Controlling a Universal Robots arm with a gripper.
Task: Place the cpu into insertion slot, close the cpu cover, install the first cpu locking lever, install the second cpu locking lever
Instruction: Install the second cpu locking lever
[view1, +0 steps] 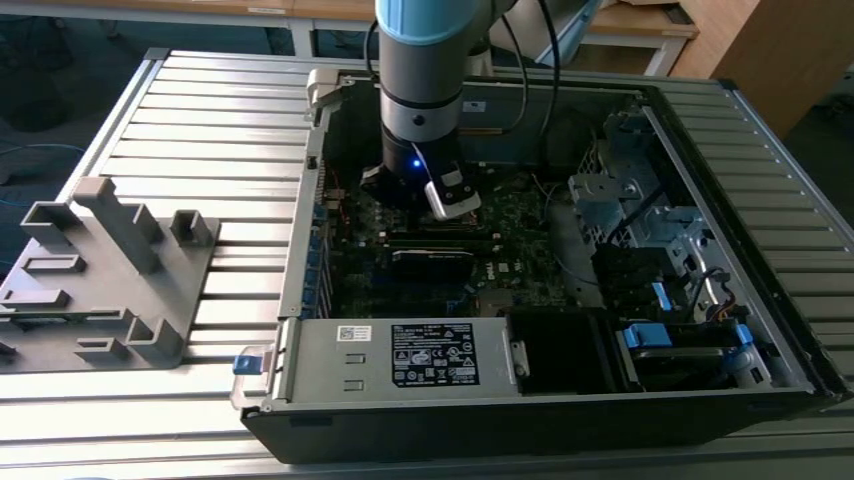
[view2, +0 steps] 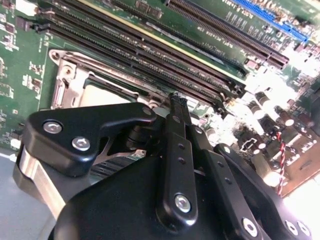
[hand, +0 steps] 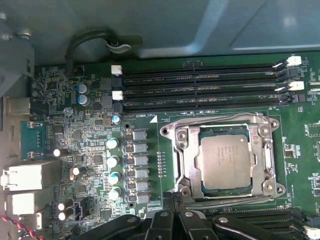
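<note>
Cpu (hand: 223, 161) seated in insertion slot (hand: 172, 150), cpu cover (hand: 265, 150) down around it. Gripper (view2: 176, 100) fingers pressed together, empty, at socket edge.

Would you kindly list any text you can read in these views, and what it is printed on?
White label on the grey metal box: print too small to read.
cpu top: faint engraving, unreadable.
Circuit board: white lettering, too blurred.
</note>
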